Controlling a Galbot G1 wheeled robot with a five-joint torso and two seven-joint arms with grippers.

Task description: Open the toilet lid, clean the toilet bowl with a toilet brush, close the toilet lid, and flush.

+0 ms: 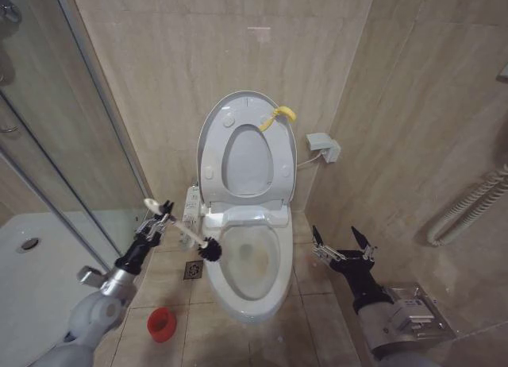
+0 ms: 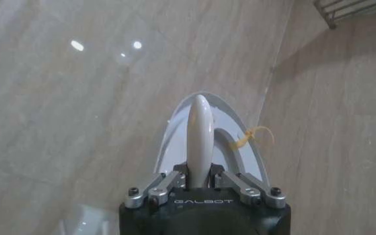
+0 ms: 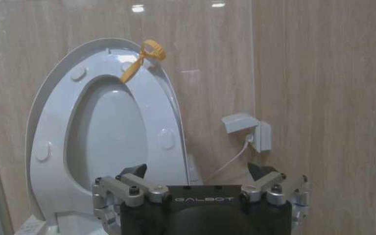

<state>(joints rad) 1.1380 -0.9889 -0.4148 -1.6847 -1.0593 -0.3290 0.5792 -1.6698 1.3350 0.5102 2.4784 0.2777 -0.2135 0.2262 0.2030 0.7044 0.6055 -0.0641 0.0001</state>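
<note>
Gripping the light, stiff brush point(image 1: 184, 233) high on its thin handle, the left gripper point(image 1: 159, 218) held its head at the bowl point(image 1: 252, 273) rim; right gripper point(image 1: 343, 241) waited wide open.

This is a small tiled bathroom. A white smart toilet stands against the far wall, its toilet lid point(image 1: 247, 148) raised upright over the toilet bowl point(image 1: 252, 276), with a control panel point(image 1: 189, 210) at its left side. Beige stone-look tiles cover the walls and floor, and a floor drain point(image 1: 193, 270) sits left of the bowl. To the left, a glass shower screen point(image 1: 59, 137) encloses a white shower tray point(image 1: 36, 272). A covered wall socket point(image 1: 325, 148) is right of the toilet.
</note>
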